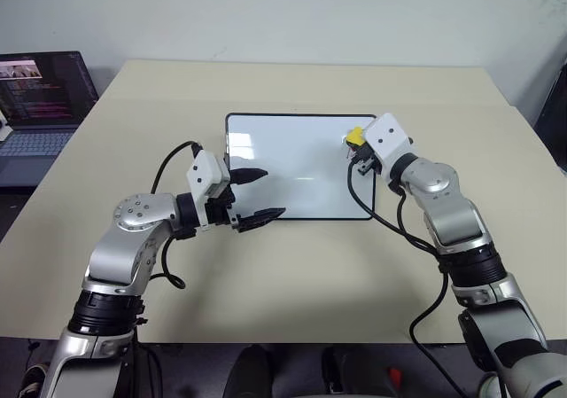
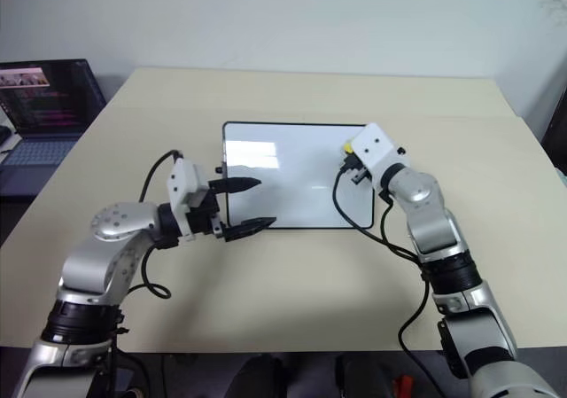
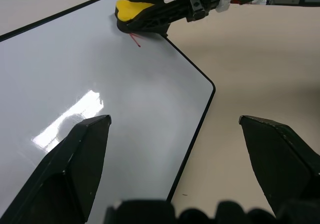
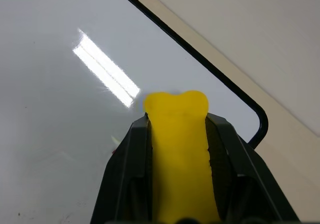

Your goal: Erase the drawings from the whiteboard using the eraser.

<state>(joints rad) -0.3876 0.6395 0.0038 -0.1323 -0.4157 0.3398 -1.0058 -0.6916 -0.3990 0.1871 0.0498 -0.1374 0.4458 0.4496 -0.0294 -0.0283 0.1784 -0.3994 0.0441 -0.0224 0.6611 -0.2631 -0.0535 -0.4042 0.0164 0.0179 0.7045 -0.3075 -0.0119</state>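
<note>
The whiteboard (image 1: 292,154), white with a thin black frame, lies flat in the middle of the table. My right gripper (image 1: 356,143) is shut on the yellow eraser (image 1: 355,136) and holds it over the board's far right corner. In the left wrist view a short red stroke of the drawings (image 3: 135,40) shows on the board just under the eraser (image 3: 131,8). The right wrist view shows the eraser (image 4: 179,149) clamped between both fingers above the board. My left gripper (image 1: 270,192) is open, its fingers over the board's near left edge with nothing between them.
An open laptop (image 1: 40,105) sits off the table's far left corner. The beige table (image 1: 283,274) stretches bare around the board. Black cables hang from both wrists, the right one looping over the board's near right corner.
</note>
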